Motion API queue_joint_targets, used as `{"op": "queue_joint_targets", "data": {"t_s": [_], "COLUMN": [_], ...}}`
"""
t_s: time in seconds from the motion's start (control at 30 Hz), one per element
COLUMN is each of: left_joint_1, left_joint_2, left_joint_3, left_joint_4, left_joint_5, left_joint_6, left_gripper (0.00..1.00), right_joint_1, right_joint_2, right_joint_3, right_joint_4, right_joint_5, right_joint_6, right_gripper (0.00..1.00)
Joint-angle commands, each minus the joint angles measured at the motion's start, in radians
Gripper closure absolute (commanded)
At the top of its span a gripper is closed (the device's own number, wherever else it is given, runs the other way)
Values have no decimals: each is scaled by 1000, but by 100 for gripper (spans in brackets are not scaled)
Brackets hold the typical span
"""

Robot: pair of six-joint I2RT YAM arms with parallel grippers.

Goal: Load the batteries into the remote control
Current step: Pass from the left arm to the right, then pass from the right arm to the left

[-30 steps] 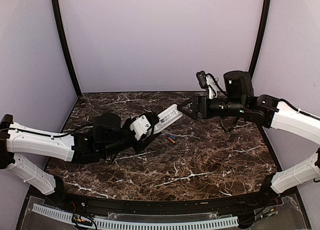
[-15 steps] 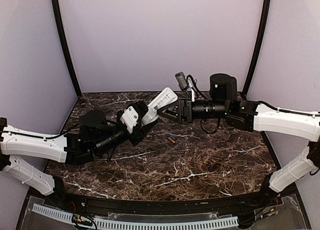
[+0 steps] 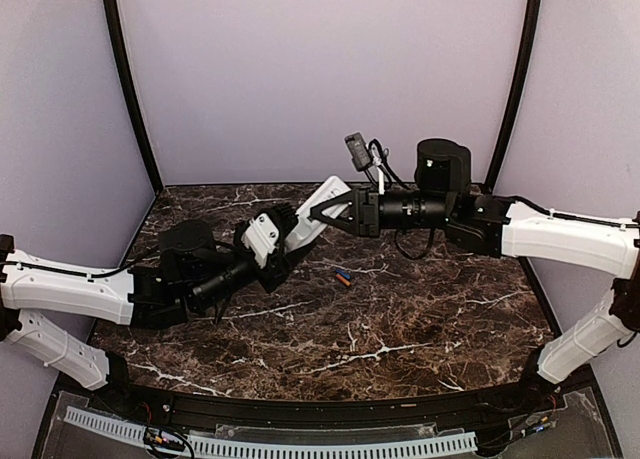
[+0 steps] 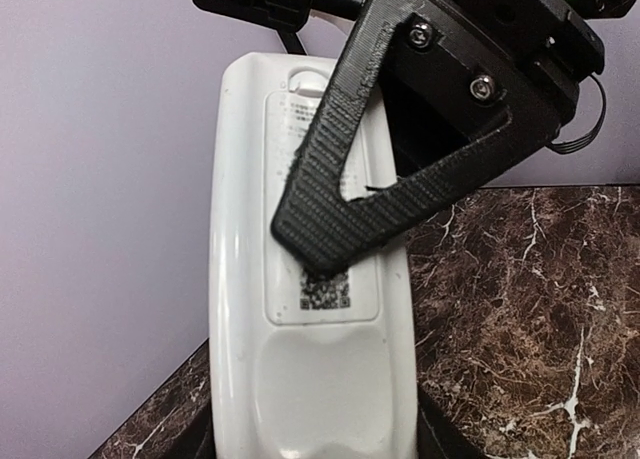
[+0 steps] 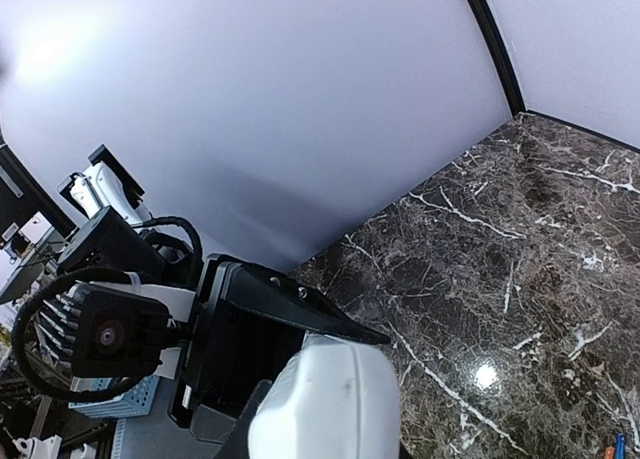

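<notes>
The white remote control (image 3: 322, 207) is held up above the table, tilted up toward the back wall. My left gripper (image 3: 292, 231) is shut on its lower end. In the left wrist view the remote control (image 4: 310, 379) shows its plain back with a label and a QR code, and my left gripper (image 4: 312, 449) clasps its sides at the bottom edge. My right gripper (image 3: 326, 210) is shut on the remote's upper end, with one black finger (image 4: 345, 194) lying across the label. The remote's rounded end (image 5: 330, 404) fills the right wrist view's bottom. The batteries (image 3: 343, 276), orange and blue, lie on the table.
The dark marble table (image 3: 400, 329) is enclosed by lilac walls with black corner posts (image 3: 130, 89). The batteries (image 5: 612, 449) just show at the right wrist view's lower right corner. The left arm's wrist camera (image 5: 105, 334) faces the right gripper.
The left arm lifted the remote up. The right arm moved to the left, and its jaws closed from wide open onto the remote's upper end.
</notes>
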Motion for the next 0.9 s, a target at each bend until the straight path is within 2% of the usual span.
{"op": "queue_joint_targets", "data": {"t_s": [0.0,0.03,0.07,0.1,0.17,0.2,0.3,0.37,0.43,0.53,0.67,0.77,0.87], "left_joint_1": [-6,-6,-5,-4,-1,4,36,78,99,106,107,107,107], "left_joint_2": [-16,-14,-14,-15,-21,-23,-37,-42,-41,-31,-10,2,12], "left_joint_3": [44,68,80,107,148,160,207,229,244,270,311,325,335], "left_joint_4": [-102,-161,-226,-259,-357,-404,-475,-508,-530,-563,-594,-603,-597], "left_joint_5": [134,161,232,321,447,482,641,717,761,784,804,801,805], "left_joint_6": [-86,-98,-125,-143,-167,-176,-236,-274,-293,-293,-304,-313,-324], "left_gripper": [87,62,50,32,13,9,8,10,16,31,41,51,57], "right_joint_1": [0,-3,-6,-10,-15,-16,-14,-12,-9,3,22,33,45], "right_joint_2": [-25,-33,-42,-45,-47,-45,-37,-35,-33,-15,10,21,31], "right_joint_3": [36,46,61,78,125,155,231,259,284,327,376,400,416], "right_joint_4": [-78,-122,-168,-227,-351,-415,-558,-621,-659,-716,-788,-816,-828], "right_joint_5": [-36,-44,-57,-79,-132,-159,-236,-258,-275,-289,-232,-219,-203], "right_joint_6": [-109,-136,-169,-204,-290,-327,-413,-454,-485,-539,-595,-620,-636], "right_gripper": [100,100,100,100,100,100,100,100,100,100,100,100,100]}}
